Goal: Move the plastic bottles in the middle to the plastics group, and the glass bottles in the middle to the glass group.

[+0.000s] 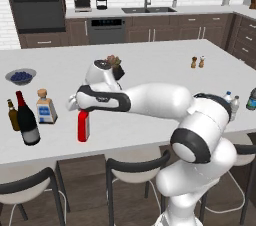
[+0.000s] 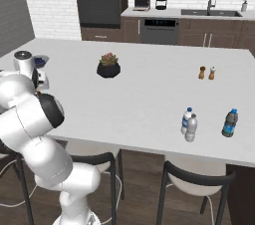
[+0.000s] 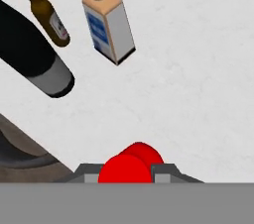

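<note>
My gripper (image 1: 83,111) is shut on the top of the slim bright red glass bottle (image 1: 83,126), which hangs upright near the counter's front edge. From the hand camera the red bottle (image 3: 130,164) sits between my gripper's (image 3: 126,174) tips. Left of it stands the tall dark wine bottle (image 1: 27,120) (image 3: 39,59), beside the glass group: a brown beer bottle (image 1: 12,115) (image 3: 47,17) and a square clear bottle with a cork (image 1: 46,107) (image 3: 109,27). Far right is the plastics group: two clear water bottles (image 2: 188,124) (image 1: 231,102) and a dark blue-green bottle (image 2: 229,123) (image 1: 251,100).
A potted plant (image 2: 108,65) stands mid-counter just behind my arm. Salt and pepper shakers (image 2: 206,73) are at the back right, and a bowl of blueberries (image 1: 20,76) at the far left. Stools (image 1: 135,170) line the white counter's (image 1: 150,65) front edge.
</note>
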Controlling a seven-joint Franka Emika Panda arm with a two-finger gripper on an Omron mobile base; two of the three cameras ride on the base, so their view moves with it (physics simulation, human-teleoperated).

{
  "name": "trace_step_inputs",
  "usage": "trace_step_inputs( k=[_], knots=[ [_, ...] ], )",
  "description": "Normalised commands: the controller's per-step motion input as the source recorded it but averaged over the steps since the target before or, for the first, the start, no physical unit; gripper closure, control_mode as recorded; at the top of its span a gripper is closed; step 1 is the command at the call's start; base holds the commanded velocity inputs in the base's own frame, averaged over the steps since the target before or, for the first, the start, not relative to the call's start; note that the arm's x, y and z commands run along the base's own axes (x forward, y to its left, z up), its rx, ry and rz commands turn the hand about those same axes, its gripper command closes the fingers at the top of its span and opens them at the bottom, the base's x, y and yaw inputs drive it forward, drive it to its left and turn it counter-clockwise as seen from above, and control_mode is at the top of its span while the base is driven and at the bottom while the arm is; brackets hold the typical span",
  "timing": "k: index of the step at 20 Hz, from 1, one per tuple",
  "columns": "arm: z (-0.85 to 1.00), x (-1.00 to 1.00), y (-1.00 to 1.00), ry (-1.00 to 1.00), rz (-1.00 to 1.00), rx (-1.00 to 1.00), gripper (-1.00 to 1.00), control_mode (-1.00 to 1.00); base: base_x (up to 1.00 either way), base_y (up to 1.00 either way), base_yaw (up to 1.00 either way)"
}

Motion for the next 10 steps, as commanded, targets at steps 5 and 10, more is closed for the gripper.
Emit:
trace_step_inputs(
  k=[5, 10],
  knots=[
    [0.01, 0.09, 0.46, 0.0, 0.04, -0.01, 1.0, -1.0, 0.0, 0.0, 0.0],
    [0.0, 0.26, 0.54, 0.0, 0.0, -0.03, 1.0, -1.0, 0.0, 0.0, 0.0]
  ],
)
